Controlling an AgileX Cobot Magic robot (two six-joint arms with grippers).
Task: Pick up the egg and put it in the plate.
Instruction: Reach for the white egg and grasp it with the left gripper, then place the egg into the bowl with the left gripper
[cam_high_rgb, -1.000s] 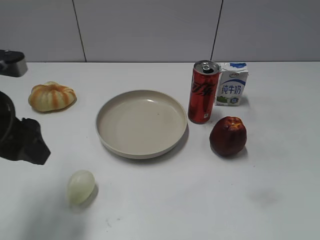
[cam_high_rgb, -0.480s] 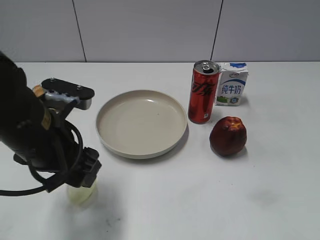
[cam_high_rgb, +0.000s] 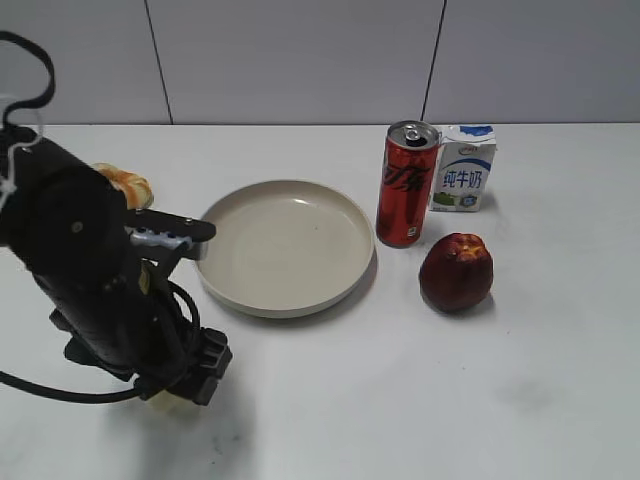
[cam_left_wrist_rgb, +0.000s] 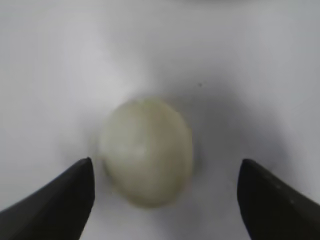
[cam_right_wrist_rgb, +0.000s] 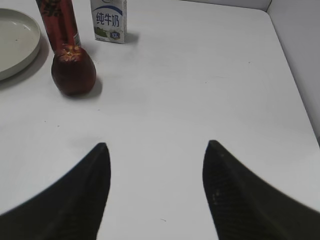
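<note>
We are seeing a pale whitish egg (cam_left_wrist_rgb: 146, 151) with a faint green-yellow tint, a plain beige plate (cam_high_rgb: 284, 246), a dark red apple (cam_high_rgb: 456, 272), a red can (cam_high_rgb: 407, 185) with black lettering, and a white-and-blue milk carton (cam_high_rgb: 464, 168) — all showing against a white table (cam_high_rgb: 420, 400), beside a black left end effector (cam_left_wrist_rgb: 165, 197).

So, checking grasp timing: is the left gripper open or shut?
Open. In the left wrist view the left gripper has its fingers spread either side of the egg, touching neither side.
</note>
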